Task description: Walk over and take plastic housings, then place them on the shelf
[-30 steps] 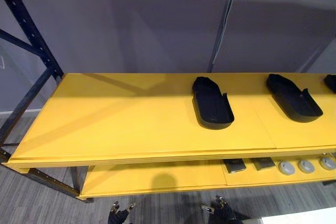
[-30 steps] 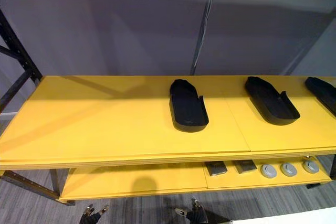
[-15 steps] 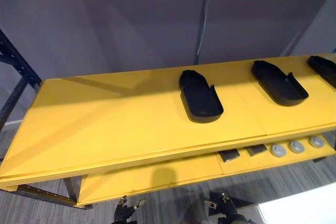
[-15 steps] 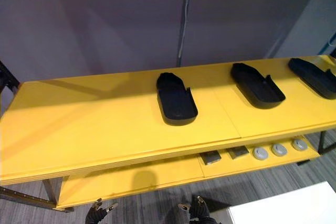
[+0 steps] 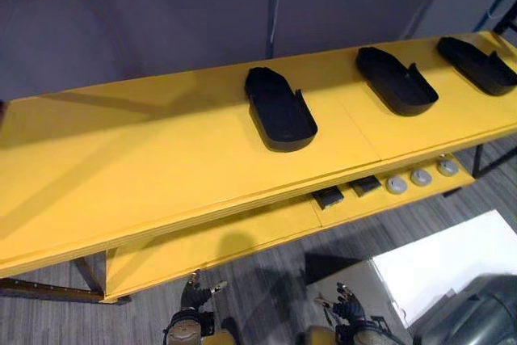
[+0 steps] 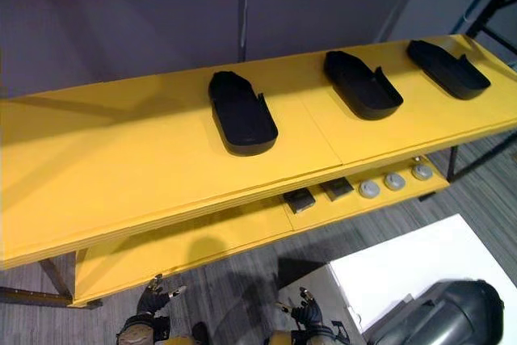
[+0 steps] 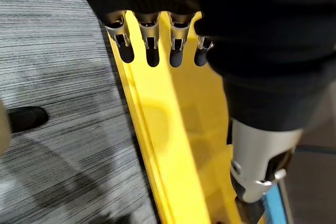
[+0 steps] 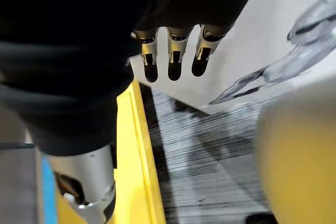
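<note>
Three black plastic housings lie open side up on the top board of the yellow shelf [image 5: 145,167]: one near the middle [image 5: 280,109], one further right [image 5: 396,81] and one at the far right [image 5: 477,65]. My left hand [image 5: 191,318] and right hand [image 5: 349,317] hang low in front of the shelf, well short of the housings. The left hand's fingers [image 7: 152,45] are straight above the shelf's yellow edge and the floor. The right hand's fingers [image 8: 170,51] are straight too. Both hands hold nothing.
The lower shelf board carries two small dark boxes [image 5: 328,196] and three grey discs [image 5: 419,176]. A white table [image 5: 440,252] stands at lower right with a dark rounded object [image 6: 440,317] on it. A grey wall and a dark post [image 5: 273,6] stand behind.
The whole picture has shifted as the camera swung right: the housings lie where they were on the shelf, a third housing and the white table show more fully, and the dark object now shows.
</note>
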